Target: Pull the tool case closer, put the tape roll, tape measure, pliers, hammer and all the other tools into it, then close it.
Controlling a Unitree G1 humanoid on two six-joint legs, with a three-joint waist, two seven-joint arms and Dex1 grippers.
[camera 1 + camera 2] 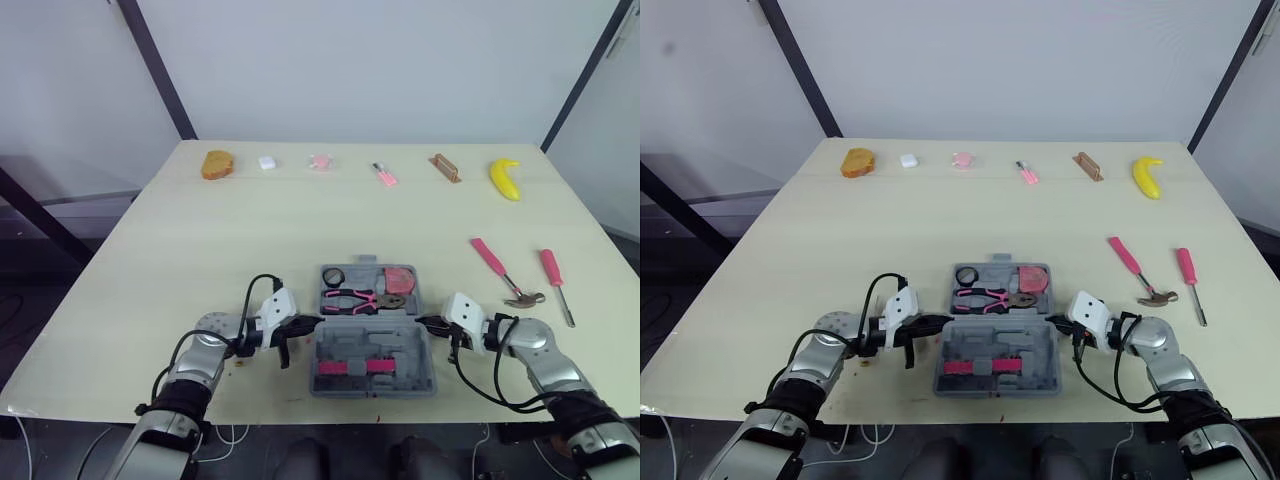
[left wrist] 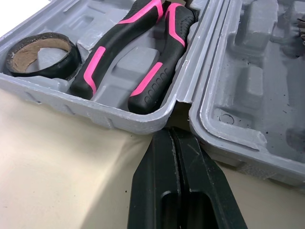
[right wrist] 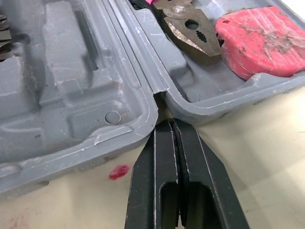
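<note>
The left gripper, fingers pressed together on nothing, points at the hinge gap of the open tool case. The pliers and tape roll lie in the case just beyond it. The right gripper, likewise closed and empty, meets the opposite hinge gap, with the red tape measure just past it and the hammer and screwdriver farther out on its outer side.

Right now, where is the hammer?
In the left eye view the hammer lies on the table on the robot's right, outside the open tool case, between it and the pink-handled screwdriver.
</note>
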